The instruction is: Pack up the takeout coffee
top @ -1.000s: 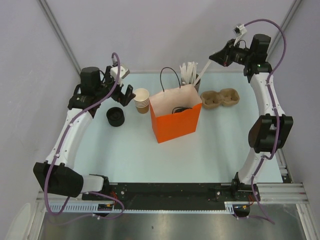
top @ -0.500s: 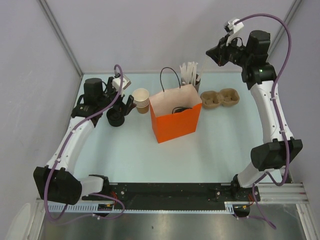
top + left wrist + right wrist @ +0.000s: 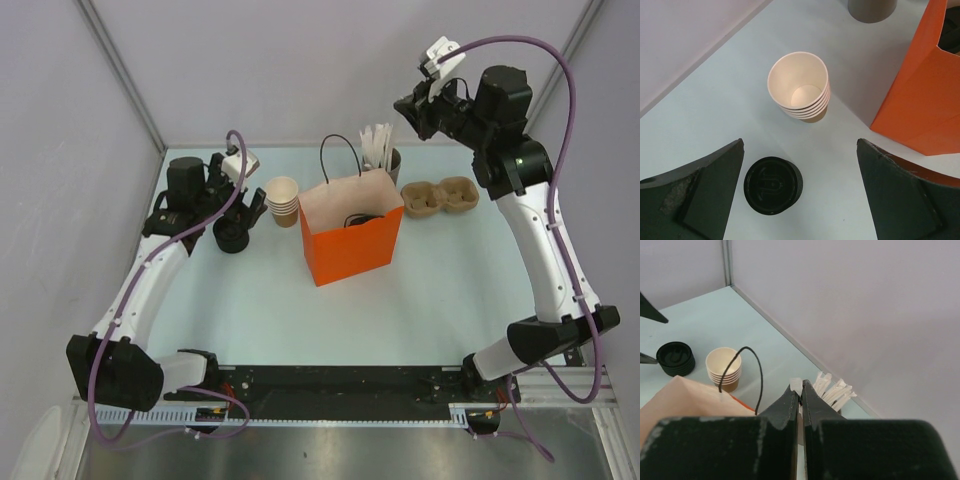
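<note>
The left gripper (image 3: 800, 144) is hovering with its jaws spread wide over the stack of black lids (image 3: 772, 185), and the stack of lidless cups (image 3: 799, 86) is standing just beyond. The right gripper (image 3: 800, 388) is pinching a thin white stick (image 3: 796, 384), raised above the bundle of white sticks (image 3: 832, 390) behind the orange bag (image 3: 352, 245). Where the takeout coffee is sitting cannot be told.

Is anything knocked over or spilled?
No, nothing stands out. The bag, cups and lids stand upright, the tray lies flat, nothing is spilled. The right gripper just pinches a white stick.
</note>
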You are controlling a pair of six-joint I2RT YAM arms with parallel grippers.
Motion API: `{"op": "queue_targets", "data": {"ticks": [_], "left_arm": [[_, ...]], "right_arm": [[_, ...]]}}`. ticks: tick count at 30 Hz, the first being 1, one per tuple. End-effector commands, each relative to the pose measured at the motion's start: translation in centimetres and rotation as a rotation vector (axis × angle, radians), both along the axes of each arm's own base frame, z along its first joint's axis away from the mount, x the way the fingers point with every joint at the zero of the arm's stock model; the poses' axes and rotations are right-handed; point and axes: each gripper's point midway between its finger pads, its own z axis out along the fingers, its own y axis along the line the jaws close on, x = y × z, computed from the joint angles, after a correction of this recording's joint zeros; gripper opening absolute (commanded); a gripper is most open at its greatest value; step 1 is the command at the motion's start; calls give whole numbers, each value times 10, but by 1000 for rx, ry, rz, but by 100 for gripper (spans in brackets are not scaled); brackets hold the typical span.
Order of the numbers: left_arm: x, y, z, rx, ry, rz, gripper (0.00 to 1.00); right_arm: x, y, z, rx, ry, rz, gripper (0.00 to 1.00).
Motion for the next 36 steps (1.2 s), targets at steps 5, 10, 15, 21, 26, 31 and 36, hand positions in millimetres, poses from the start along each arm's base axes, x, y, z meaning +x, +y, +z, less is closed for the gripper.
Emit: {"op": "queue_targets", "data": {"ticks": [5, 10, 15, 21, 26, 31, 36], "left_arm": [[3, 9, 13, -9, -55, 54, 99], [3, 9, 12, -15, -57, 56, 100], [2, 10, 11, -12, -62, 65, 99], [1, 11, 11, -15, -70, 69, 99], [-1, 10, 14, -22, -78, 63, 100], [-3, 9, 14, -29, -80, 58, 99], [-4, 8, 14, -31, -89, 56, 100]], "right_arm": [[-69, 16, 48, -23, -120, 80, 3], [-88, 36, 39, -56, -99, 139, 4], [-103, 66, 22, -102, -71, 200, 4], [-103, 97, -3, -171, -51, 202, 3], [-92, 117, -28, -233, -44, 196, 3], [-77, 132, -54, -289, -40, 184, 3], [-70, 145, -78, -330, -15, 217, 2]]}}
